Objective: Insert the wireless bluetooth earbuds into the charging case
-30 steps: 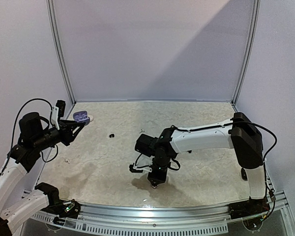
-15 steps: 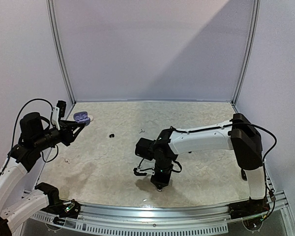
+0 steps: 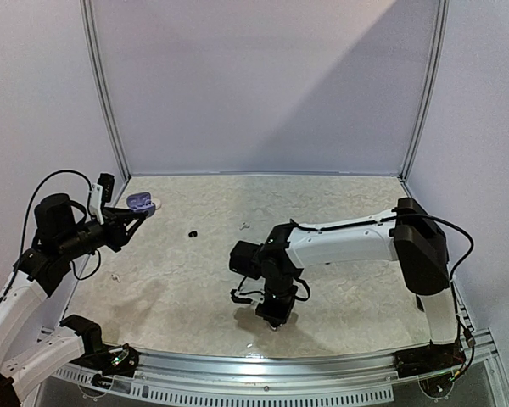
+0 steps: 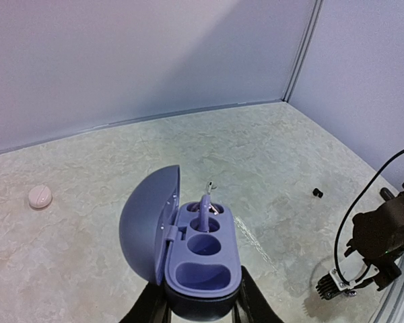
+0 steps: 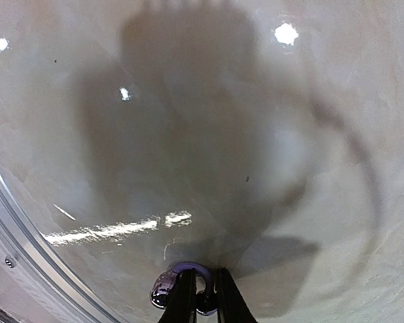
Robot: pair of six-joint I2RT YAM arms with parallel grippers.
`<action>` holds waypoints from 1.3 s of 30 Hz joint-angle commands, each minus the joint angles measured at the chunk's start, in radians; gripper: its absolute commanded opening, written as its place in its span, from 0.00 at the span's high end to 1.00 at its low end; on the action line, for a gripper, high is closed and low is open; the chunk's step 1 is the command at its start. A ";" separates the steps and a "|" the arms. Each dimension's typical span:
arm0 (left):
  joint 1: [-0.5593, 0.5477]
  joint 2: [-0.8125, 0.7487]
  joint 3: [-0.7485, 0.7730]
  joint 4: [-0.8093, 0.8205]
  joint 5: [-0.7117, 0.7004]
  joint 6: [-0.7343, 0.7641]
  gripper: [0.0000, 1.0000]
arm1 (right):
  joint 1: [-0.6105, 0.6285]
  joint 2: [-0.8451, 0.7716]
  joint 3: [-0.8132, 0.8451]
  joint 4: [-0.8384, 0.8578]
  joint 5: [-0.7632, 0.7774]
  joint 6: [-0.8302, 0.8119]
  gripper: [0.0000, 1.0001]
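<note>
My left gripper (image 4: 200,308) is shut on the base of a purple charging case (image 4: 202,262), held up at the left with its lid swung open (image 3: 138,202). One purple hooked earbud (image 4: 205,207) stands in a far pocket of the case; the two nearer pockets are bare. My right gripper (image 3: 274,321) points down at the table near the front edge. In the right wrist view its fingers (image 5: 182,303) are pinched on the loop of a glossy dark-purple earbud (image 5: 167,286) that lies on the tabletop.
A small black bud (image 3: 192,232) and a small white one (image 3: 244,225) lie mid-table. A white pebble-like bud (image 4: 40,196) lies at the far left. The metal rail (image 5: 27,256) of the table's front edge runs close to my right gripper.
My right gripper has shifted slightly toward the front edge and its fingers have drawn together on the dark-purple earbud. The left arm and the case have not moved.
</note>
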 commanded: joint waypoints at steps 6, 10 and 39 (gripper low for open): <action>0.008 -0.003 -0.009 0.005 -0.005 0.016 1.00 | 0.012 -0.002 0.051 0.048 0.086 0.082 0.98; 0.008 0.001 -0.006 0.009 0.000 0.022 1.00 | 0.012 -0.040 0.063 0.082 0.145 0.104 1.00; -0.134 0.029 -0.044 0.270 0.123 0.000 1.00 | 0.084 -0.198 0.479 0.430 0.513 -0.101 1.00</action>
